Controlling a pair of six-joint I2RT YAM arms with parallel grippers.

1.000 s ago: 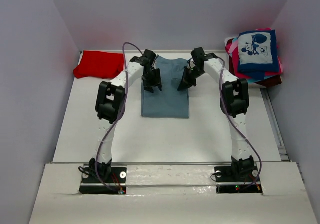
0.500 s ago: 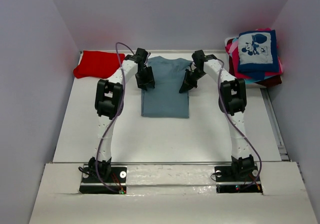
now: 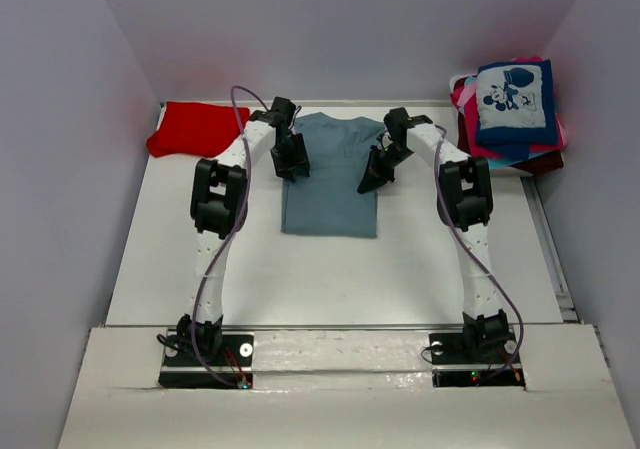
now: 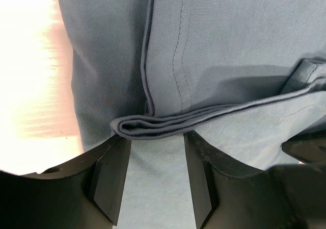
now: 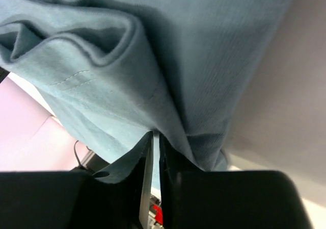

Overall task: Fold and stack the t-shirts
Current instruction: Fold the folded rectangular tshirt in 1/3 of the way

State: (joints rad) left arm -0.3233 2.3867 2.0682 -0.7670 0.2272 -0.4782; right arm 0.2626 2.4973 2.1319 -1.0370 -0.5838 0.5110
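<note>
Two arms out over the bench [image 3: 330, 279], both reaching to the far half. One grey-blue t-shirt [image 3: 330, 184] lies flat at the middle of the bench, folded into a broad rectangle, collar end toward the back wall.

Left jaws: at the shirt's left edge, about halfway along. In my left wrist view they stand apart, one finger [image 4: 109, 180] either side of bare cloth. A doubled hem [image 4: 153, 125] runs across just past the tips. Nothing pinched between them.

Right jaws: at the shirt's right edge, across from the left. In my right wrist view they are all but together, only a thin slit showing. Cloth of the grey-blue t-shirt bunches in folds and runs down into that slit. I read this as just letting go of the shirt's edge.

One red t-shirt [image 3: 198, 129] sits crumpled at the far left corner, right beside the left arm.

Several folded shirts are stacked at the far right corner. The navy t-shirt [image 3: 513, 101] with the cartoon-mouse print is on top. A pink t-shirt [image 3: 462, 97] pokes out beneath it.
</note>
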